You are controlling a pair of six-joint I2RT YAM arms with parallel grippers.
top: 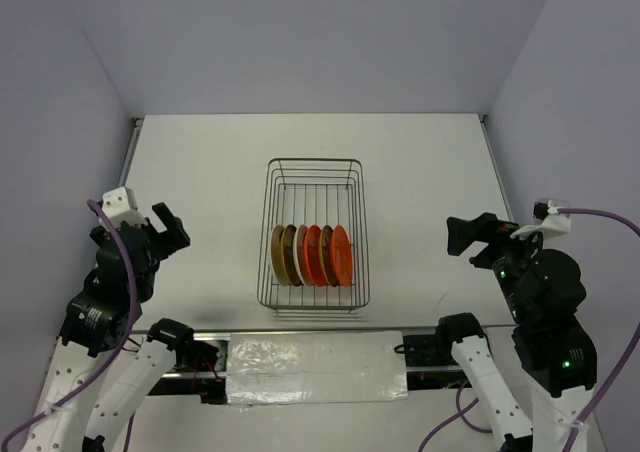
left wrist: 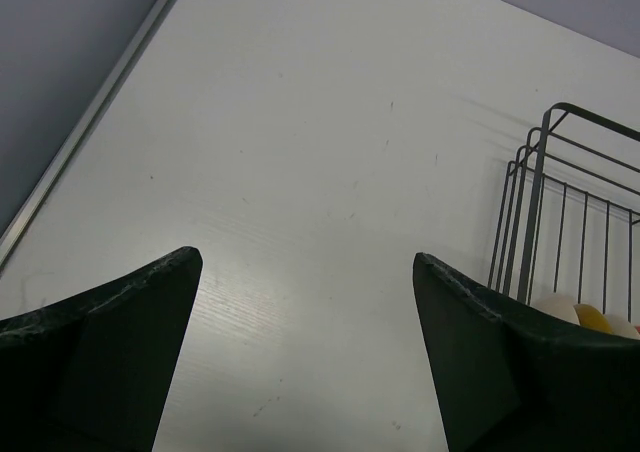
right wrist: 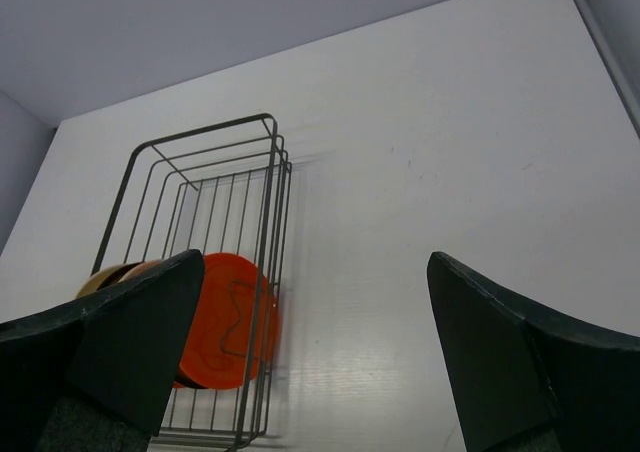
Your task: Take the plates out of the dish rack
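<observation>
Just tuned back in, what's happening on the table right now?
Nothing is being handled yet. Six plates stand on edge in the near half of the dish rack, mid-table. The left gripper hovers open to the rack's left and the right gripper hovers open to its right. Both are empty and clear of the rack, so no plate has been unloaded.
</observation>
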